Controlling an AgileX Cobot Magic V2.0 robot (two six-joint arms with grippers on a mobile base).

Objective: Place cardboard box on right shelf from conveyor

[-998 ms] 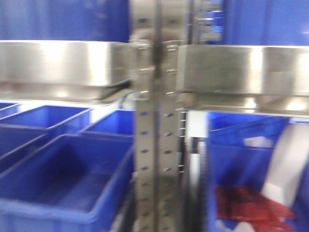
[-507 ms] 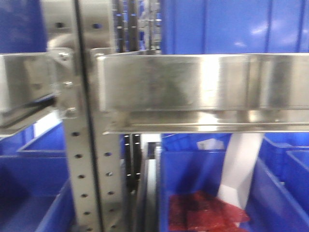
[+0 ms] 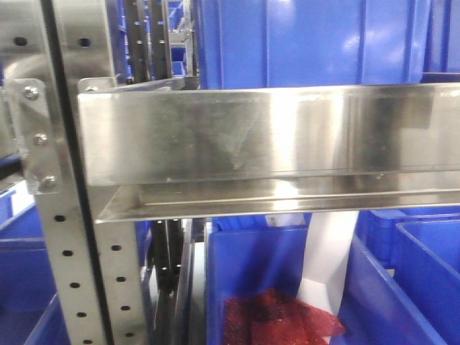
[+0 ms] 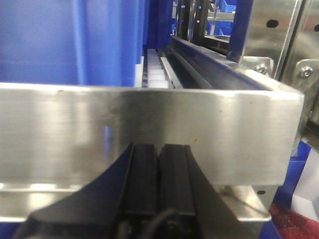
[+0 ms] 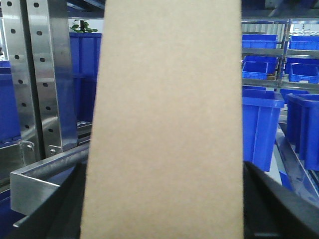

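The shelf (image 3: 237,136) is the biggest thing here, shiny steel with a tall front lip that runs right across the front view. A big blue bin (image 3: 309,43) stands on the shelf behind the lip, and a second blue bin (image 3: 259,266) sits under the shelf. The box (image 5: 167,114) is plain tan card and fills the middle of the right wrist view. It stands upright in front of the shelf, and a corner of the shelf shows low beside it. The bottom end of the box is out of view. The right gripper (image 5: 164,209) holds the box, with a dark finger (image 5: 62,209) on each side of it. The upright (image 3: 72,273), full of small holes, stands at the left end of the shelf. The left gripper (image 4: 159,184) is just in front of the shelf's lip, and its two black fingers (image 4: 144,179) are pressed flat together. A red mesh bag (image 3: 277,316) lies in the bin under the shelf. Three bolts (image 3: 41,139) fix the shelf to the upright.
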